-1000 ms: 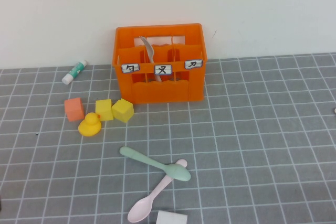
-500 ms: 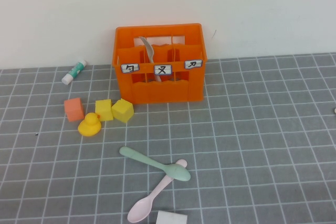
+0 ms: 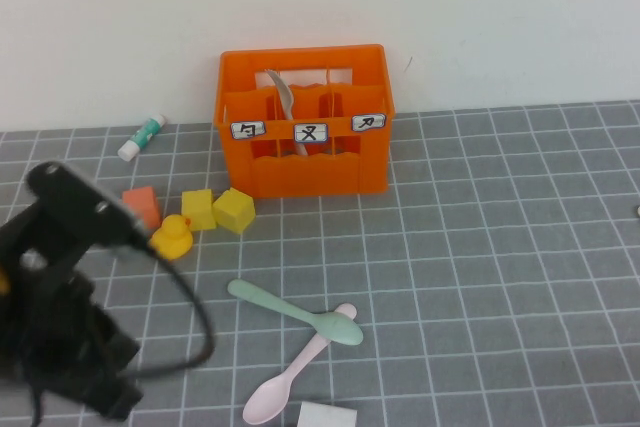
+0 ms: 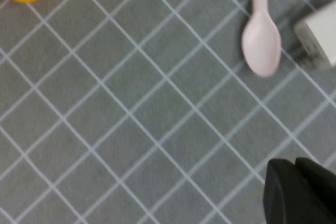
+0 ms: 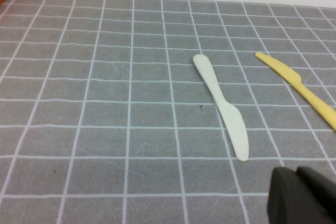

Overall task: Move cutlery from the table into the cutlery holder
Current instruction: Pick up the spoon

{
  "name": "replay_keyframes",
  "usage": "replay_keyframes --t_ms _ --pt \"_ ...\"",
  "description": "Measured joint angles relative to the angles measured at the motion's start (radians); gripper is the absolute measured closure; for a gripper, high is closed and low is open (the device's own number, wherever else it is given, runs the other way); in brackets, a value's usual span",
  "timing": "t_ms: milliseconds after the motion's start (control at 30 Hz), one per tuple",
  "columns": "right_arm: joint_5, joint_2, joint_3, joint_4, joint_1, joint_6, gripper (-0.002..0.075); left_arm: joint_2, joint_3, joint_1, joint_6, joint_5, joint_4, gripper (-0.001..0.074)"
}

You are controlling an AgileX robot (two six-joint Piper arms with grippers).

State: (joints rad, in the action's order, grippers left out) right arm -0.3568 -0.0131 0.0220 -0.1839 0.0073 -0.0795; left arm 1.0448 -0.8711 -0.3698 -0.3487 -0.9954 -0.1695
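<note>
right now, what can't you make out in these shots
- Left gripper: jaws shut; in the high view the blurred arm hides it.
- Right gripper: jaws shut, cut off by the right wrist view's edge; outside the high view.
- Cutlery holder: its front wall hides most of the grey piece inside.
- White block: cut by the high view's bottom edge.
- Labels: too small to read.

In the high view the left arm (image 3: 60, 297) is blurred and cut by the left and bottom edges, and the orange cube (image 3: 143, 203) is partly hidden behind it. The white block (image 3: 327, 414) is cropped by the bottom edge. In each wrist view only a dark tip (closed) of the left gripper (image 4: 302, 192) and right gripper (image 5: 304, 198) is seen
</note>
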Motion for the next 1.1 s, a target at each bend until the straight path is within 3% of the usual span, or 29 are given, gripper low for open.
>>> replay_keyframes --t_ms 300,567,767,967,1100 --pt "0.000 0.000 0.000 0.000 0.000 0.000 0.0729 0.321 -0.156 0.000 -0.013 0.019 0.000 0.0736" --pt "0.000 0.000 0.000 0.000 0.000 0.000 0.0729 0.565 -0.290 0.000 -0.236 0.028 0.021 0.0736" --pt "0.000 0.000 0.000 0.000 0.000 0.000 0.0729 0.681 -0.338 0.000 -0.405 0.118 0.078 0.0735" --pt "0.000 0.000 0.000 0.000 0.000 0.000 0.0729 0.753 -0.377 0.000 -0.430 0.256 0.063 0.0736" --pt "0.000 0.000 0.000 0.000 0.000 0.000 0.0729 0.777 -0.404 0.000 -0.428 0.259 0.052 0.0735"
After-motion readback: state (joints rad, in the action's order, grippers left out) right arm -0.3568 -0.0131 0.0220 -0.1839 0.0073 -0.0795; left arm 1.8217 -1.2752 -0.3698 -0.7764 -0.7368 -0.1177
